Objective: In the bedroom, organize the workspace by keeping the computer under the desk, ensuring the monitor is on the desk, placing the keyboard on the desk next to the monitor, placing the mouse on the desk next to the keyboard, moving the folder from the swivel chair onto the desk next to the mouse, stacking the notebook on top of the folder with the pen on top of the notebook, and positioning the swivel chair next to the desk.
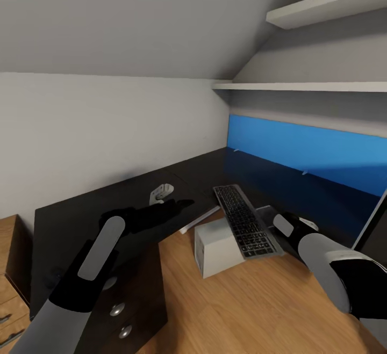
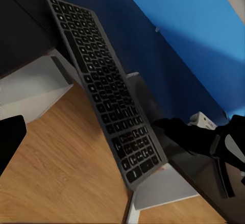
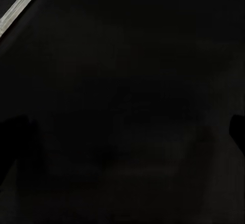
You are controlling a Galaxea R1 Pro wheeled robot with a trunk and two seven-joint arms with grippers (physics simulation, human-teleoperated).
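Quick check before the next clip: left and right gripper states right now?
Left gripper: over the desk, holding nothing; open or shut cannot be told.
Right gripper: beside the keyboard; state cannot be told.

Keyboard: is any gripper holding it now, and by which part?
Seemingly not held: the right gripper is at the keyboard's long edge near one end, its jaws wide apart, nothing between.

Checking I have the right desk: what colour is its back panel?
Bright blue back panel, clearest in the head view.
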